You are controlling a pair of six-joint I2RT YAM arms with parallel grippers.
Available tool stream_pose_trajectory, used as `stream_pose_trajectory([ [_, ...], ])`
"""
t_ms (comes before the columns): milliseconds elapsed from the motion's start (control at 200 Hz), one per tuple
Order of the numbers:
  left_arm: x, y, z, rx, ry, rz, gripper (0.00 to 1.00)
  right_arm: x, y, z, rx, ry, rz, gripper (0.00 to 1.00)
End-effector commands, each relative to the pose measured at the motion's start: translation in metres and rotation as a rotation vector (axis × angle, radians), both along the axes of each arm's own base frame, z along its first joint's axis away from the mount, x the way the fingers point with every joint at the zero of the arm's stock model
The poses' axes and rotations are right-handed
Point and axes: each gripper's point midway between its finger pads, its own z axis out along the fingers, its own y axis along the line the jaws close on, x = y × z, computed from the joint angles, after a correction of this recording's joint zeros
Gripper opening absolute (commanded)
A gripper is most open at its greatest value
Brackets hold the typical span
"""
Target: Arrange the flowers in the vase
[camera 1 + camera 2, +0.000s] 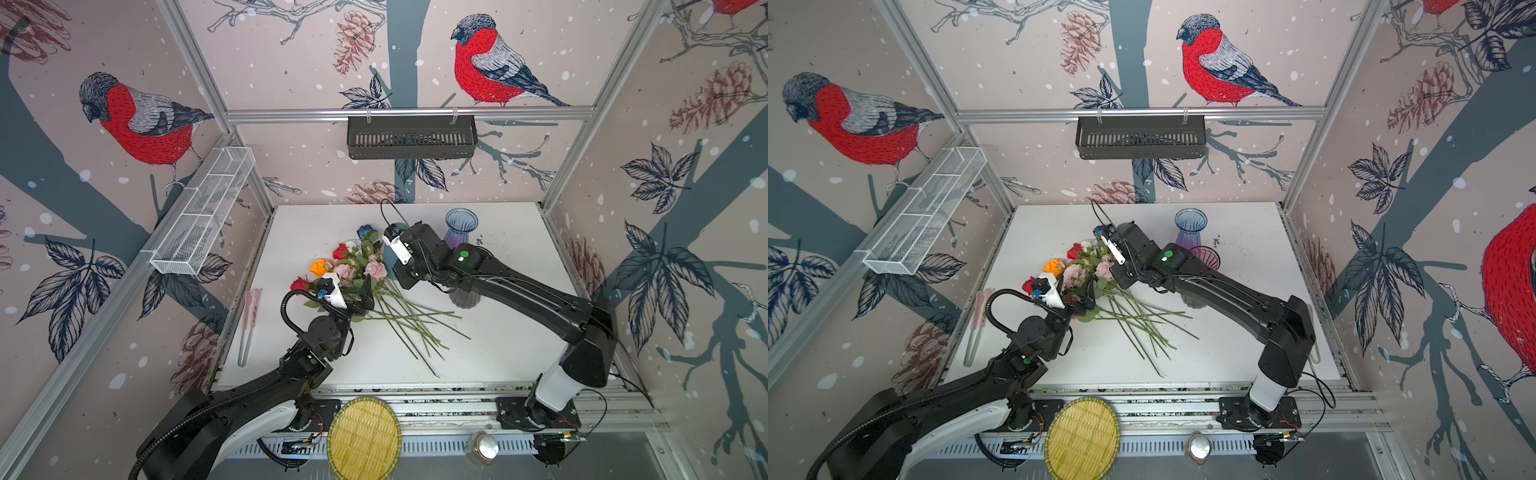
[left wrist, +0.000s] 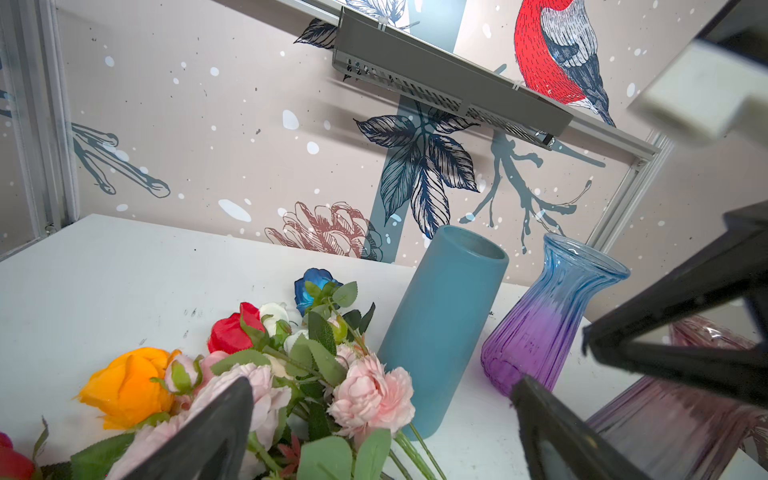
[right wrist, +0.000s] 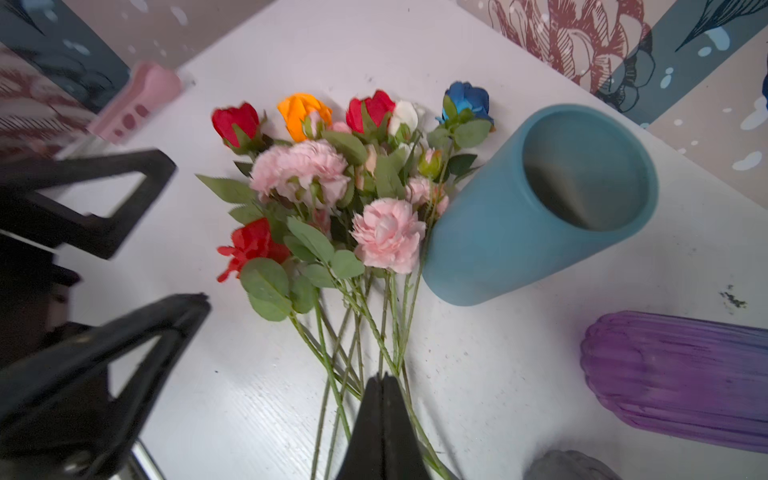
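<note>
The flowers (image 1: 357, 266) (image 1: 1084, 270) lie in a bunch on the white table (image 1: 498, 353), heads toward the back left, green stems fanned toward the front. Red, orange, white, blue and pink blooms show in the right wrist view (image 3: 386, 237). My left gripper (image 2: 382, 386) (image 1: 353, 297) stands open over the pink blooms, holding nothing. My right gripper (image 3: 382, 377) is shut high above the table, holding nothing. A teal cylinder vase (image 3: 519, 232) (image 2: 440, 332) stands upright against the bunch, partly hidden by the right wrist in both top views.
A blue-to-purple glass vase (image 1: 459, 230) (image 2: 548, 324) and a pink glass vase (image 1: 1206, 255) stand by the right arm. A pink-handled tool (image 1: 251, 316) lies at the table's left edge. A woven yellow tray (image 1: 363, 436) sits in front.
</note>
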Motion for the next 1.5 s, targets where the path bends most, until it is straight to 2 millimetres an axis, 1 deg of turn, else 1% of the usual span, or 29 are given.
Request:
stream_pose_trajectory([
  [0, 0.0, 0.001, 0.007, -0.024, -0.018, 0.007, 0.97, 0.002, 0.001, 0.045, 0.195, -0.007, -0.005, 0.03],
  [50, 0.0, 0.001, 0.007, -0.024, -0.017, 0.006, 0.97, 0.004, -0.007, 0.056, 0.26, -0.011, -0.011, 0.03],
  [90, 0.0, 0.001, 0.007, -0.025, -0.017, 0.006, 0.97, 0.004, -0.011, 0.061, 0.305, -0.015, -0.008, 0.04],
  [125, 0.0, 0.001, 0.007, -0.025, -0.017, 0.004, 0.97, 0.004, -0.014, 0.058, 0.313, -0.011, -0.005, 0.09],
  [160, 0.0, 0.0, 0.007, -0.025, -0.016, 0.002, 0.97, 0.005, -0.014, 0.05, 0.296, 0.001, -0.005, 0.14],
  [220, 0.0, 0.0, 0.007, -0.024, -0.016, 0.003, 0.97, 0.004, -0.011, 0.025, 0.232, 0.043, -0.002, 0.18],
  [305, 0.001, 0.0, 0.006, -0.022, -0.014, 0.002, 0.97, 0.002, -0.008, -0.021, 0.109, 0.108, -0.001, 0.18],
  [365, 0.001, -0.001, 0.007, -0.02, -0.013, -0.002, 0.97, 0.002, -0.009, -0.051, 0.017, 0.147, -0.011, 0.2],
  [430, 0.001, -0.002, 0.006, -0.019, -0.011, -0.004, 0.97, 0.002, -0.011, -0.083, -0.103, 0.151, -0.02, 0.22],
  [505, 0.001, -0.002, 0.006, -0.02, -0.01, -0.003, 0.97, -0.006, -0.008, -0.118, -0.235, 0.144, 0.003, 0.24],
  [570, 0.001, -0.002, 0.006, -0.017, -0.01, -0.002, 0.97, -0.013, -0.001, -0.142, -0.283, 0.181, 0.037, 0.24],
  [625, 0.002, -0.001, 0.006, -0.018, -0.01, -0.001, 0.97, -0.017, 0.005, -0.157, -0.298, 0.209, 0.055, 0.24],
  [710, 0.001, -0.001, 0.007, -0.021, -0.012, 0.0, 0.97, -0.016, 0.013, -0.169, -0.302, 0.222, 0.063, 0.23],
  [851, 0.0, 0.0, 0.007, -0.022, -0.013, 0.002, 0.97, -0.008, 0.019, -0.181, -0.323, 0.212, 0.058, 0.22],
  [1046, 0.0, -0.001, 0.007, -0.024, -0.014, -0.002, 0.97, 0.004, 0.021, -0.188, -0.349, 0.194, 0.039, 0.2],
  [1326, 0.0, 0.0, 0.008, -0.024, -0.016, 0.002, 0.97, 0.01, 0.033, -0.205, -0.361, 0.198, 0.06, 0.19],
  [1436, 0.0, 0.001, 0.009, -0.024, -0.017, 0.003, 0.97, 0.01, 0.034, -0.21, -0.363, 0.206, 0.063, 0.15],
  [1496, -0.001, 0.002, 0.009, -0.023, -0.02, 0.006, 0.97, 0.01, 0.034, -0.208, -0.359, 0.205, 0.062, 0.11],
])
